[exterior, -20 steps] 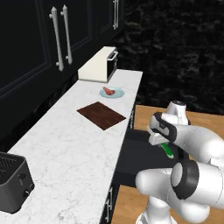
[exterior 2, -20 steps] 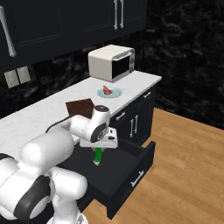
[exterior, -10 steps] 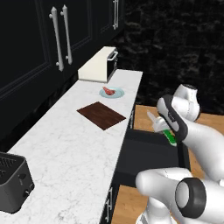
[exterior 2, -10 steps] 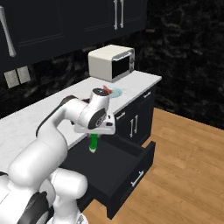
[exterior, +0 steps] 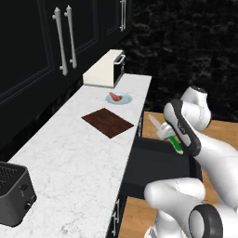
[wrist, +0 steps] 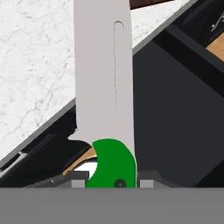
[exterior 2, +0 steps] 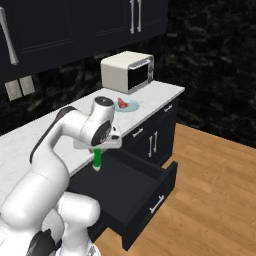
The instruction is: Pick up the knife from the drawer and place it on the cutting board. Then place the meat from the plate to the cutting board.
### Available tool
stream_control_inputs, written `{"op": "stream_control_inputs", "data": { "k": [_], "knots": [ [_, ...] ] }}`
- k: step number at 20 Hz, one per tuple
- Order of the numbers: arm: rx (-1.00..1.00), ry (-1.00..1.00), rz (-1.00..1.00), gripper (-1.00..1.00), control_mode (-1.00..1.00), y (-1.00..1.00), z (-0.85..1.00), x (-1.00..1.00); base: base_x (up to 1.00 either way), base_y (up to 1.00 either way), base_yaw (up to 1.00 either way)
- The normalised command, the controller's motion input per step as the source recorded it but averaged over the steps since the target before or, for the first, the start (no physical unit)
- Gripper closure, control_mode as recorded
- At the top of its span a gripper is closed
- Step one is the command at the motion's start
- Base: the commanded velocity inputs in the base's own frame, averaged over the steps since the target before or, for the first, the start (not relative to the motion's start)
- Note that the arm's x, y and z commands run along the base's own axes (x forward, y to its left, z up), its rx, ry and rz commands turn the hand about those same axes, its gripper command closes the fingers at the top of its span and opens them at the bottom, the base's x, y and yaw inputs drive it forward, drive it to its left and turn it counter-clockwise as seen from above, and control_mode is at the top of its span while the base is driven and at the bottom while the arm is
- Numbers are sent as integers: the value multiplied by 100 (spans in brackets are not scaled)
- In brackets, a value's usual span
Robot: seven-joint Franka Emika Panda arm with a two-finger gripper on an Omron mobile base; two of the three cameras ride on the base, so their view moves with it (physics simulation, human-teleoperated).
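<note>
- Toaster (exterior: 14, 193): a dark appliance at the near left corner of the white marbled desk (exterior: 79, 153).
- Cutting board (exterior: 108, 122): a dark reddish-brown rectangle lying flat on the desk, bare on top.
- Plate (exterior: 120, 98): a pale blue-green dish just beyond the cutting board; the red-pink meat (exterior: 115, 97) rests on it.
- Microwave (exterior: 104, 69): a cream box at the far end of the desk, behind the plate.
- Drawer (exterior 2: 135, 192): pulled open below the desk edge, with a dark interior and a silver bar handle on its front.
- Gripper (exterior: 166, 134): raised above the open drawer, beside the desk edge, clamped on the handle of the knife (exterior: 170, 137).
- Knife, hand view: the silver-white blade (wrist: 103, 70) reaches out over the desk edge, and the green handle (wrist: 111, 164) sits between the finger tips.
</note>
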Motion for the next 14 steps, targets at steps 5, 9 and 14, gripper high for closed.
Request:
{"op": "stream_control_inputs", "data": {
  "k": [5,9,14],
  "knots": [
    [0,-10,0,100,-100,39,0,-47,0,0,0],
    [-1,-13,0,100,-100,25,4,-49,0,0,0],
    [0,-9,0,100,100,10,6,-43,-17,0,0]
  ]
}}
